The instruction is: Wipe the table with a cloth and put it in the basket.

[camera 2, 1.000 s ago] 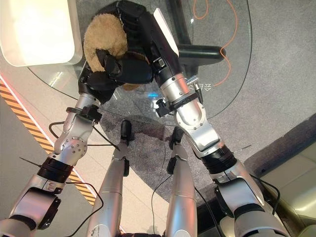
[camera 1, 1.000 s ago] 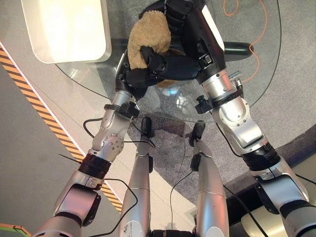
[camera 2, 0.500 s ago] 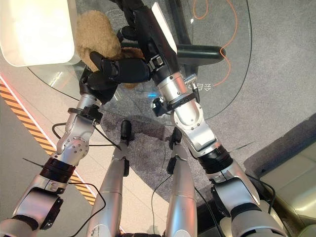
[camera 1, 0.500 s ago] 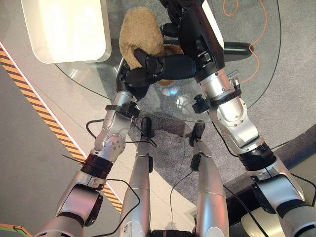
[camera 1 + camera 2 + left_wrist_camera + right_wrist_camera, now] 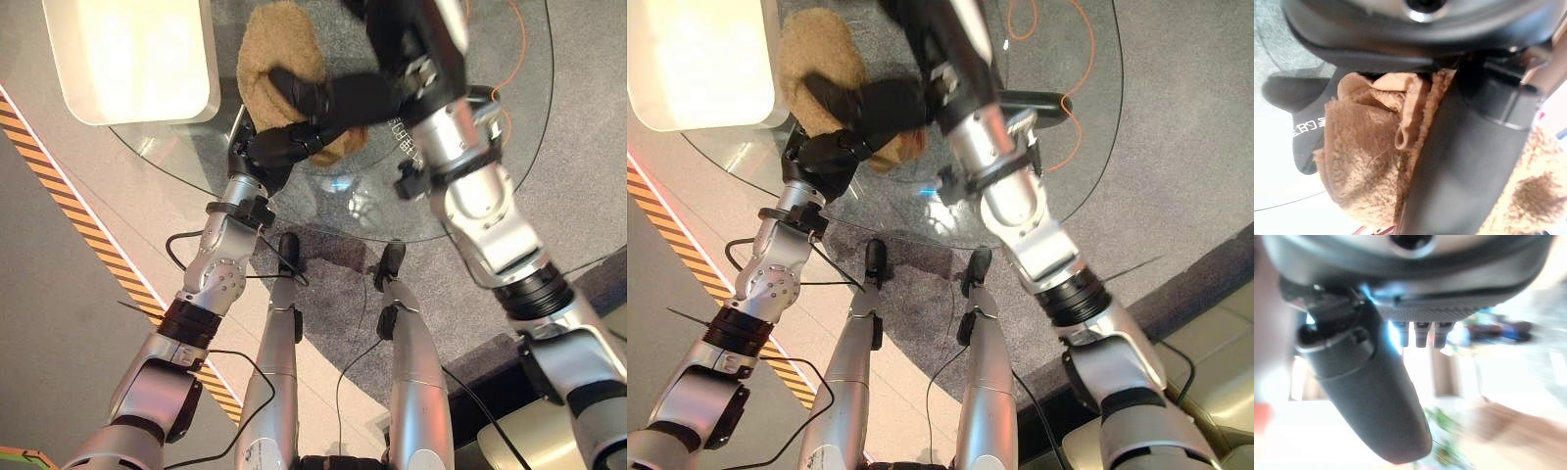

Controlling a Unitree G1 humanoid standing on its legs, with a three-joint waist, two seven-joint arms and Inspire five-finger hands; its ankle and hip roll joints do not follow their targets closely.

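The fluffy tan cloth is held bunched in the left hand above the round glass table, toward its far left edge, just beside a white tray-like surface that overlaps that side of the table. The left hand lies over the cloth's near side with its fingers wrapped into the pile, and its wrist view shows folds of the cloth gathered against the palm. The right hand is lifted off the table above the cloth; its thumb juts straight out, but whether its fingers are spread or curled I cannot tell.
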